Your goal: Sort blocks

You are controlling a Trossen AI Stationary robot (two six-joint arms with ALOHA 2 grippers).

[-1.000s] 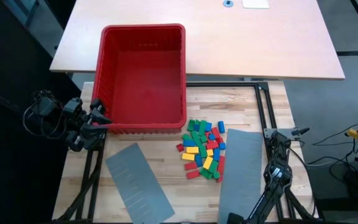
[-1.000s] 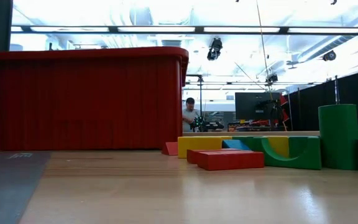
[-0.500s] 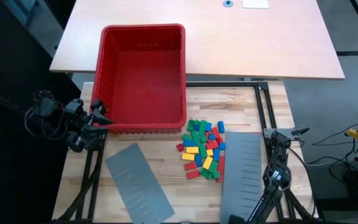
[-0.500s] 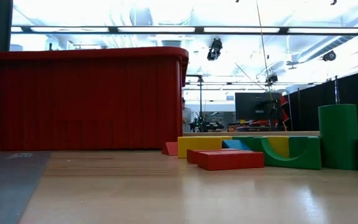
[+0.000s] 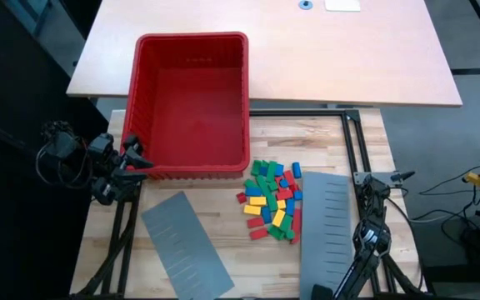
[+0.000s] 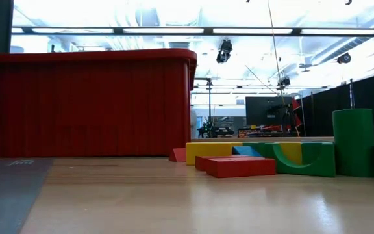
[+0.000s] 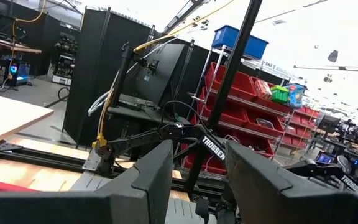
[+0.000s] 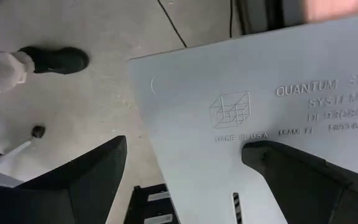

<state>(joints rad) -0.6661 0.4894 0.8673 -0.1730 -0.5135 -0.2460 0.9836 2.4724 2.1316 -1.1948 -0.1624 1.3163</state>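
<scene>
Blocks (image 5: pixel 273 200) are sitting in a pile beside the red bin (image 5: pixel 192 100). Left gripper (image 7: pixel 194 180) is hanging partly open; right gripper (image 8: pixel 185 168) is spread wide over a grey panel (image 8: pixel 260 112).

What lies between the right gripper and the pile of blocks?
A flat grey slotted panel lies on the table between the right gripper and the blocks, along the pile's right side. Nothing upright stands there.

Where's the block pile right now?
High view: the blocks lie mid-table, just below the red bin's lower right corner, between the two grey panels.
</scene>
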